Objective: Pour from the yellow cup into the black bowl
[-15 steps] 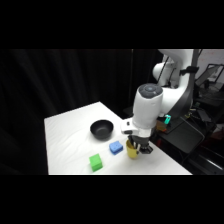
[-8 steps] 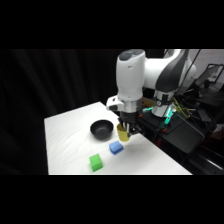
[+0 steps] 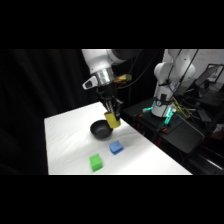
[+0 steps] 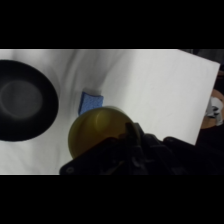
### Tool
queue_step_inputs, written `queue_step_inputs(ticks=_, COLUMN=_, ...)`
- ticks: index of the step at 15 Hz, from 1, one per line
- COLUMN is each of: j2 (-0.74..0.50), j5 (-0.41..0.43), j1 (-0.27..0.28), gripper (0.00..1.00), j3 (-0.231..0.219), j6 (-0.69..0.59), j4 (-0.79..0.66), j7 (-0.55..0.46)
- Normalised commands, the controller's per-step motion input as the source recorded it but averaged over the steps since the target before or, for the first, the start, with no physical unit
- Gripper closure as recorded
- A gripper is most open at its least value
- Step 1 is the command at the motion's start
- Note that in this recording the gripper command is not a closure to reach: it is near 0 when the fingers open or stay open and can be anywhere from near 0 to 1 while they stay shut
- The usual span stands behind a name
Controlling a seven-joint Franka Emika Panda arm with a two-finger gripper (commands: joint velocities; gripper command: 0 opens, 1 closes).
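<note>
— Cup first: where is the yellow cup (image 3: 113, 120)?

— Near the middle of the side view, lifted off the desk (image 3: 70, 135) and held at the tip of the end effector (image 3: 112, 116), which is clenched on it. It hangs at the right rim of the black bowl (image 3: 100, 130), overlapping it in that view, and looks somewhat tilted.

— And from the wrist camera?

— Yellow cup (image 4: 99, 130) fills the lower middle of the frame, its round form rising out of the dark end effector (image 4: 131, 150) linkage at the bottom edge. The black bowl (image 4: 24, 100) sits at the left edge, partly cut off, and apart from the cup by a strip of white desk (image 4: 160, 90).

— Can you see anything inside the bowl?

— Only a dull grey sheen on its inside; I cannot tell whether anything is in it.

— What else lies on the desk?

— A blue block (image 3: 116, 147) just below and right of the bowl in the side view, and a green block (image 3: 95, 162) lower left of that, both apart from the bowl. In the wrist view the blue block (image 4: 91, 101) shows just above the cup, partly hidden by it.

— The arm?

— White arm (image 3: 100, 62) comes down from the upper middle of the side view.
</note>
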Motion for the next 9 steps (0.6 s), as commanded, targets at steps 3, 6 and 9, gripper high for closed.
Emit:
queue_step_inputs(ticks=3, j2=0.39, j5=0.445, j1=-0.347, gripper=0.13, j3=-0.228, j6=-0.77, j4=0.55, j7=-0.83)
queue_step_inputs(ticks=6, j2=0.52, j5=0.428, j1=-0.235, gripper=0.13, j3=-0.064, j6=-0.70, j4=0.58, j7=-0.50)
queue_step_inputs(ticks=9, j2=0.51, j5=0.400, j1=-0.152, gripper=0.13, j3=0.055, j6=-0.67, j4=0.54, j7=-0.26)
